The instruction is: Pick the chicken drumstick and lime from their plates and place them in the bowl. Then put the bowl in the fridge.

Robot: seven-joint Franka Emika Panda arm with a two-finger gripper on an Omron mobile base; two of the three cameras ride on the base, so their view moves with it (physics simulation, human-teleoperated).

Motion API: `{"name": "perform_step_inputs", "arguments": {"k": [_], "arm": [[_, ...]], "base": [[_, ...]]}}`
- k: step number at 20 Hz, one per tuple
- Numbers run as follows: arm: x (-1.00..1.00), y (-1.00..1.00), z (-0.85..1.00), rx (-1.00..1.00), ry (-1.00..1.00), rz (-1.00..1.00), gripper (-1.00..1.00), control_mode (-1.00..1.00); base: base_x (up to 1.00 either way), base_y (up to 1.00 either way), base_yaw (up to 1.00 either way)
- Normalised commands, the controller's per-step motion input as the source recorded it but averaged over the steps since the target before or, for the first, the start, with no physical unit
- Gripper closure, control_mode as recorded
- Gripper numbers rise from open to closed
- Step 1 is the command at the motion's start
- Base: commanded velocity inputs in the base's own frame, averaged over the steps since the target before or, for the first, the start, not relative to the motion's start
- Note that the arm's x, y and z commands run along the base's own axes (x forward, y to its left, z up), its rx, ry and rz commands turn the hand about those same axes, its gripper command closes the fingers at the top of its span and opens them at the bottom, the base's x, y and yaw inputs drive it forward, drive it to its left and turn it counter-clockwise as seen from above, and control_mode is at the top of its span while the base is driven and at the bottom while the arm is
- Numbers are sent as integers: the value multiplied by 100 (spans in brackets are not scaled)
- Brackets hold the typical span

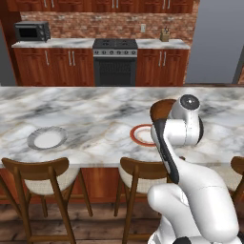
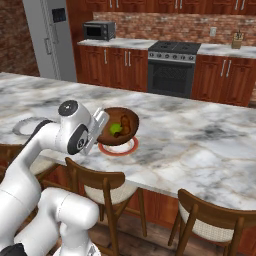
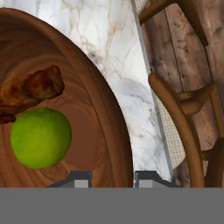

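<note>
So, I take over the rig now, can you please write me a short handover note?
Gripper: its fingertips straddle the rim of the bowl; firm grip cannot be told.
Bowl: lifted above the orange-red-rimmed plate, on the marble counter.
Done: chicken drumstick and lime are in the bowl.
Grey-rimmed plate holds nothing.
Left: carry the bowl to the fridge.

The white arm rises from the base, bends at a dark-jointed elbow and reaches forward over the near edge of the surface (image 2: 200, 150). Its wrist is turned so the hand slants down and to the side. In the hand view the tool (image 3: 112, 177) shows two small dark fingertips (image 3: 78, 178) set apart — one inside the bowl (image 3: 100, 109), one outside — straddling its rim. Whether the pads press the rim cannot be told.
</note>
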Motion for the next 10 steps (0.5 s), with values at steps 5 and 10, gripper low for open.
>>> {"name": "perform_step_inputs", "arguments": {"k": [5,10], "arm": [[0,0,0,0,0,0,100,100],[0,0,0,0,0,0,100,100]], "base": [[0,0,0],[0,0,0]]}}
